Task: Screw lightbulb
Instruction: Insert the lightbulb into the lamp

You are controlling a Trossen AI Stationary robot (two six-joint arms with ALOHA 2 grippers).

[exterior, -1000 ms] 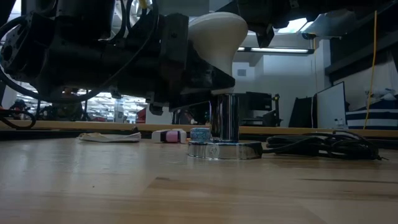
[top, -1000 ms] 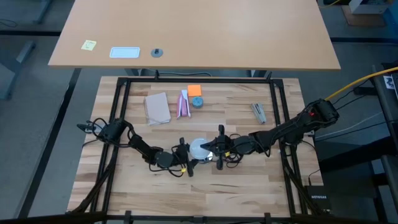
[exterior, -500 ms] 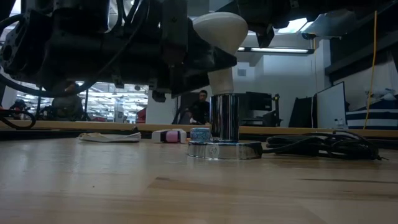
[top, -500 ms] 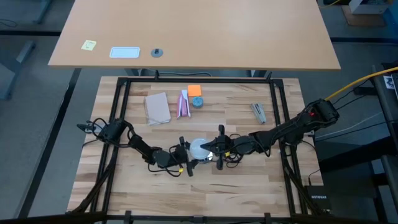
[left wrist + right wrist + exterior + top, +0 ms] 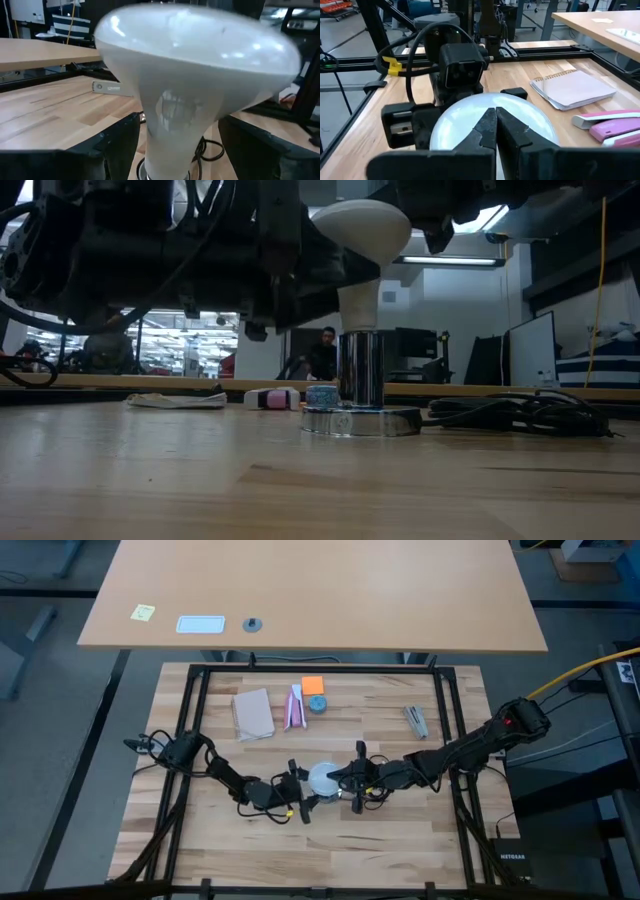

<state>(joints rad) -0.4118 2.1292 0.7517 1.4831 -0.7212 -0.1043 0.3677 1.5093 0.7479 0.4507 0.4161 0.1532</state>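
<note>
While both arms converge near the middle of the tabletop (image 5: 330, 840), toward its front edge, the contents stand as follows.

Lightbulb (image 5: 358, 240): frosted white, globe uppermost, neck down in the socket (image 5: 361, 370). Upright in the low view. Nearer the front edge than the far one, roughly midway between the side edges.

Socket: polished silvery cylinder on a round base plate, resting on the tabletop. A dark cord (image 5: 510, 415) trails away from it along the surface.

Left gripper (image 5: 300, 788): reaches in from the left edge. Fingers spread, one on each side of the bulb's neck with a gap on both sides, as its wrist view shows; released, nothing held.

Right gripper (image 5: 345, 780): reaches in from the right edge. Fingers (image 5: 485, 131) pressed together, tips at the globe; whether they touch it cannot be told. Clenched on nothing.

Spiral notebook (image 5: 253, 713): flat, toward the far edge, left of centre.

Pink stapler (image 5: 295, 707): just beside the notebook on its right.

Orange sticky-note pad (image 5: 313, 685): beside the stapler, closer to the far edge.

Small blue round object (image 5: 317, 704): just in front of the orange pad.

Small grey tool (image 5: 416, 720): toward the far right corner, well apart from the rest; type cannot be told.

Second desk (image 5: 320, 630) beyond the far edge: carries a yellow note (image 5: 142, 612), a white card (image 5: 200, 624) and a small dark round item (image 5: 253, 624).

Person (image 5: 322, 352): seen in the low view in the room behind, far off.
</note>
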